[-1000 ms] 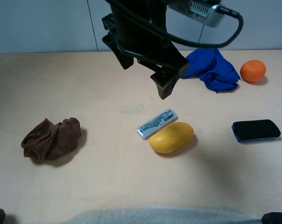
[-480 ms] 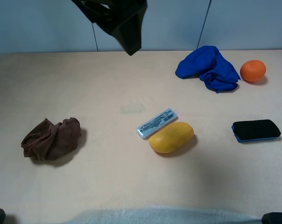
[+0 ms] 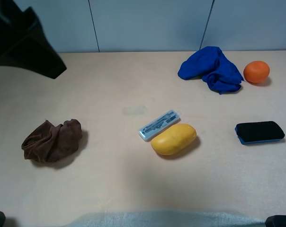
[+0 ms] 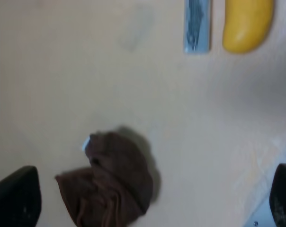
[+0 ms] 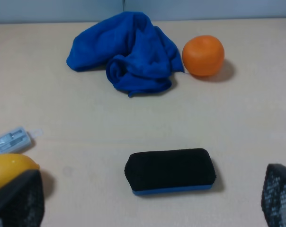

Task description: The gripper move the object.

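A crumpled brown cloth [image 3: 52,141] lies at the table's left; the left wrist view shows it [image 4: 110,184] below and between my fingers. My left gripper [image 4: 147,208] is open and empty, high above the cloth. Its black arm [image 3: 24,42] hangs over the far left corner. A yellow mango [image 3: 174,139] lies at the centre, beside a white-grey flat pack [image 3: 159,125]. My right gripper [image 5: 147,203] is open and empty, high, facing a black eraser [image 5: 170,171].
A blue cloth [image 3: 211,68] and an orange [image 3: 256,72] lie at the back right. The black eraser [image 3: 259,132] with a blue base lies at the right. The wall runs along the table's far edge.
The left arm has swung from over the table's back centre to the far left and risen. No object has moved.
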Controlling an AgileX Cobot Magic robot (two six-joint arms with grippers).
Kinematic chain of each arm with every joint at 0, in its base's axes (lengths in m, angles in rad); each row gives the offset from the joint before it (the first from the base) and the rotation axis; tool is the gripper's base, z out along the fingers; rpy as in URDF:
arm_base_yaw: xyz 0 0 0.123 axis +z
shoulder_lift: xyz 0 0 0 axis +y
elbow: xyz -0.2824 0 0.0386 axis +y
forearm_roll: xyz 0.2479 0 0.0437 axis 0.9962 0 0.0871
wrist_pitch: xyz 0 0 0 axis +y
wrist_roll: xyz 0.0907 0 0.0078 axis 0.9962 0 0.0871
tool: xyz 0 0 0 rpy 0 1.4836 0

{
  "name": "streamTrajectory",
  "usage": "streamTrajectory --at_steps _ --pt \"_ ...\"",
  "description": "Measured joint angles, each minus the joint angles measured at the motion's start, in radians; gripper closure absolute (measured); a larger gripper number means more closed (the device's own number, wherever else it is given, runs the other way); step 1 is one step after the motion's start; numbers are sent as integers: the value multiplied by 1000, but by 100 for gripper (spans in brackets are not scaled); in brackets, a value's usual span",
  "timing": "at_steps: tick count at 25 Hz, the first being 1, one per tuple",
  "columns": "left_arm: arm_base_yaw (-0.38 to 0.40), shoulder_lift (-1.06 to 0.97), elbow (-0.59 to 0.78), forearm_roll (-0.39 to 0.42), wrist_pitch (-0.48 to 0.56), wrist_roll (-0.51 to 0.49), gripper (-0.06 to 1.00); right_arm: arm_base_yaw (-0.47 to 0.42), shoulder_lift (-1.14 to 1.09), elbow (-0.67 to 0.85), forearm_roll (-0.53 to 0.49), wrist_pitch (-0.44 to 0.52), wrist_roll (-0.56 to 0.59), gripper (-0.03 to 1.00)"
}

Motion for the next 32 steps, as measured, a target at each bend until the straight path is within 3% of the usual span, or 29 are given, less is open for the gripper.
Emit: streamTrajectory --at_steps 11,13,27,32 --pt "4 -343 200 15 2 -37 -4 0 0 0 0 0 0 27" --pt "33 -411 237 24 2 -40 -4 0 0 0 0 0 0 27" --pt "548 -889 541 23 1 -47 -4 0 0 0 0 0 0 27" --pt "684 -1006 630 4 -41 -47 -4 0 0 0 0 0 0 27"
